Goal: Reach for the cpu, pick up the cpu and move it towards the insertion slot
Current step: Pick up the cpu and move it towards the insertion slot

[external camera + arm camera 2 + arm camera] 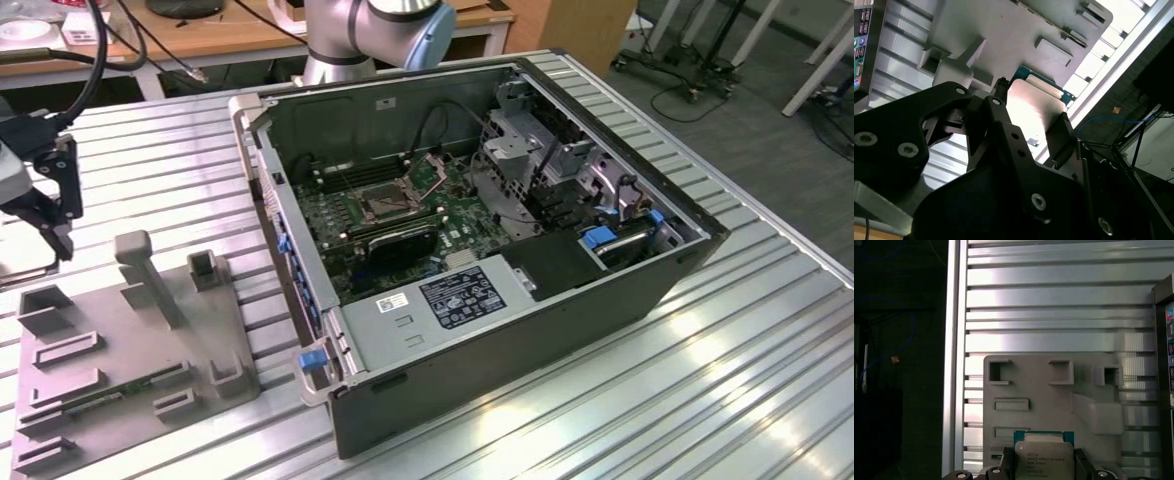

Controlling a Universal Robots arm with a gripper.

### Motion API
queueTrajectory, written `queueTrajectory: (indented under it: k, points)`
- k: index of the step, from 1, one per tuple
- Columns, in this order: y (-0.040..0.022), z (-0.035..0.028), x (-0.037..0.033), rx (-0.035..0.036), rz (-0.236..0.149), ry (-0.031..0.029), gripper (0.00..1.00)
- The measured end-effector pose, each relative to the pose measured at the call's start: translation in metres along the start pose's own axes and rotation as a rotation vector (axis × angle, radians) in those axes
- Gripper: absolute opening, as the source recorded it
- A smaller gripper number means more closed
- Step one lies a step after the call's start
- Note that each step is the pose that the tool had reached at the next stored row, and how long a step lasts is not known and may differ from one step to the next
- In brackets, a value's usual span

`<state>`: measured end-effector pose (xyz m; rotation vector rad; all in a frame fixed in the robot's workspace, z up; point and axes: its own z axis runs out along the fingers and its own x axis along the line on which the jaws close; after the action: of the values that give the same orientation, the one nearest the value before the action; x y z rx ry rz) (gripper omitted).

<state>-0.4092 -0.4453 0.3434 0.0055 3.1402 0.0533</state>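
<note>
My gripper (54,235) hangs at the exterior view's left, above the slatted table and just beyond the far corner of the grey fixture tray (127,340). In both wrist views its black fingers (1059,131) press on two opposite edges of the cpu (1044,452), a pale silvery square on a green board, also seen as the cpu (1029,112). The chip is held clear above the tray (1054,390). The insertion slot (380,202), a dark square in a thin silver frame, lies on the motherboard inside the open case, far to the exterior view's right of the gripper.
The open black computer case (534,320) lies on its side in the middle of the table, with drive cages (534,160) and a power supply (427,305) around the board. Upright blocks (144,270) rise from the tray. The table's edge rail (954,360) runs beside the tray.
</note>
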Motion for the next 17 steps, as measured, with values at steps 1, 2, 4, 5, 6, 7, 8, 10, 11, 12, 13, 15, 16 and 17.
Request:
queueTrajectory:
  k: [1, 2, 4, 5, 6, 7, 8, 10, 11, 12, 13, 15, 16, 17]
  points:
    - [0.0000, -0.0001, -0.0002, 0.0001, 0.000, 0.0001, 0.55]
    - [0.0000, -0.0003, -0.0004, 0.0001, 0.000, 0.0001, 0.55]
    - [0.0000, -0.0013, -0.0007, 0.0002, 0.000, 0.0002, 0.55]
    - [0.0001, -0.0019, -0.0007, 0.0001, 0.000, 0.0001, 0.55]
    - [0.0001, -0.0027, -0.0007, 0.0001, 0.000, 0.0002, 0.55]
    - [0.0001, -0.0035, -0.0007, 0.0001, 0.000, 0.0001, 0.55]
    - [0.0002, -0.0045, -0.0007, 0.0001, 0.000, 0.0001, 0.55]
    - [0.0003, -0.0062, -0.0007, 0.0001, 0.000, 0.0001, 0.55]
    - [0.0003, -0.0070, -0.0007, 0.0000, 0.000, 0.0000, 0.55]
    - [0.0004, -0.0081, -0.0007, 0.0001, 0.000, 0.0001, 0.55]
    - [0.0005, -0.0091, -0.0007, 0.0000, 0.000, 0.0000, 0.55]
    - [0.0006, -0.0116, -0.0007, 0.0001, 0.000, 0.0001, 0.55]
    - [0.0006, -0.0130, -0.0007, 0.0001, 0.000, 0.0001, 0.55]
    - [0.0007, -0.0144, -0.0008, 0.0001, 0.000, 0.0001, 0.55]
